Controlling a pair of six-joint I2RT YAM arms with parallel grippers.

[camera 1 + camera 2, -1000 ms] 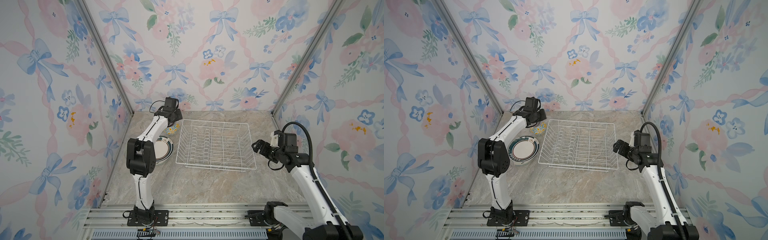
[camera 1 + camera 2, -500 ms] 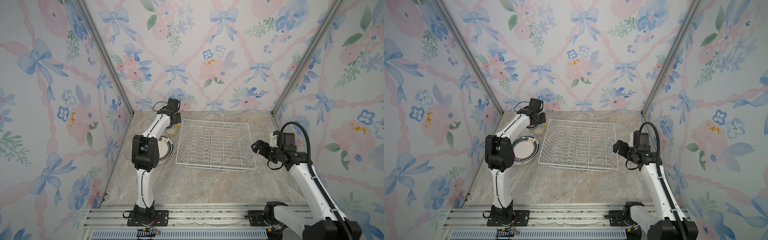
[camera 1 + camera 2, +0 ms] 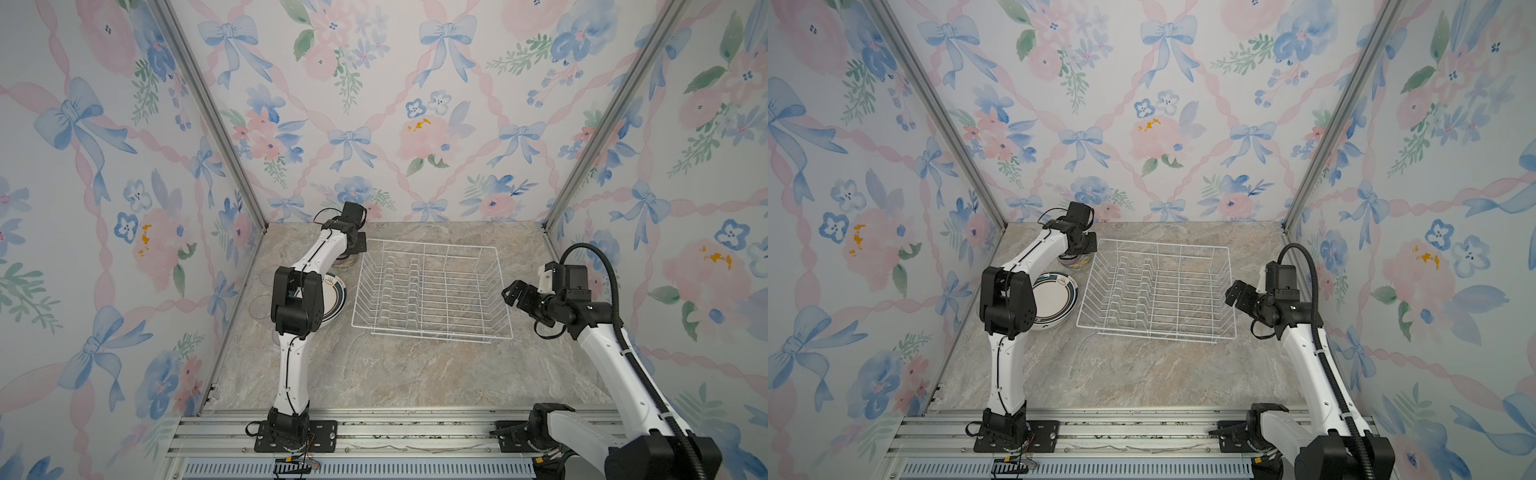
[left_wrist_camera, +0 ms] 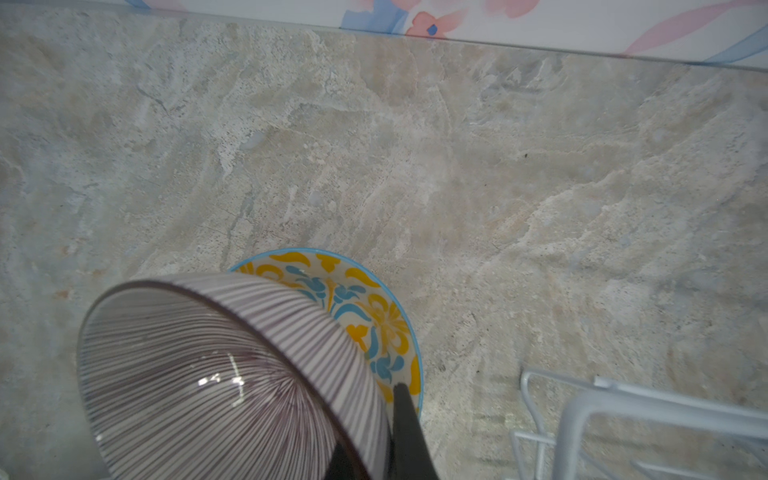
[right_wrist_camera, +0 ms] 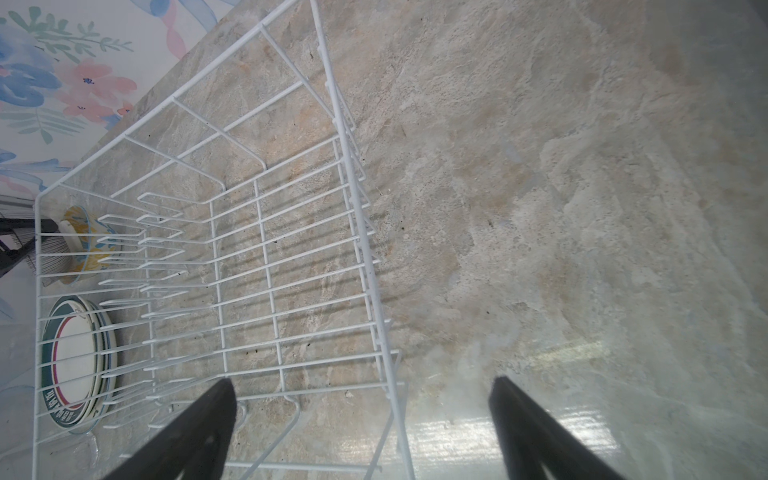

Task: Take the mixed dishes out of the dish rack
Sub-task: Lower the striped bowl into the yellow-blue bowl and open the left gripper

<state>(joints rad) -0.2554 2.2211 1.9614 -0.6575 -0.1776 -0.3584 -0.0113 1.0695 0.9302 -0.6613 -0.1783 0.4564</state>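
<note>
Clearly, no dishes can be seen in the dish rack [image 3: 424, 243], which is set near the middle of the tabletop [image 3: 374, 374]. The purple-striped bowl [image 4: 216, 374] is held up near the far left corner of the tabletop, just beside the far left corner of the rack. It is pinched at its rim by the left gripper [image 4: 382, 440], with one finger inside the bowl and one outside. The bowl is tipped, and it is hung over the yellow-blue floral bowl [image 4: 374, 324]. Whether the two bowls are touching cannot be told.

A stack of plates [image 3: 1054, 297] is laid flat by the left edge of the tabletop, just beside the rack. The right gripper [image 5: 362, 385] is spread wide with nothing in it, and it is kept near the right side of the rack.

The striped bowl is likely hard, smooth and shiny, so it could be slipped out of a pinch. It is probably easy to break and a bit heavy for a hold on one side only. The thin wall at the rim is judged the best place to be gripped. It should be put down slowly, so that the bowl below is not chipped.
</note>
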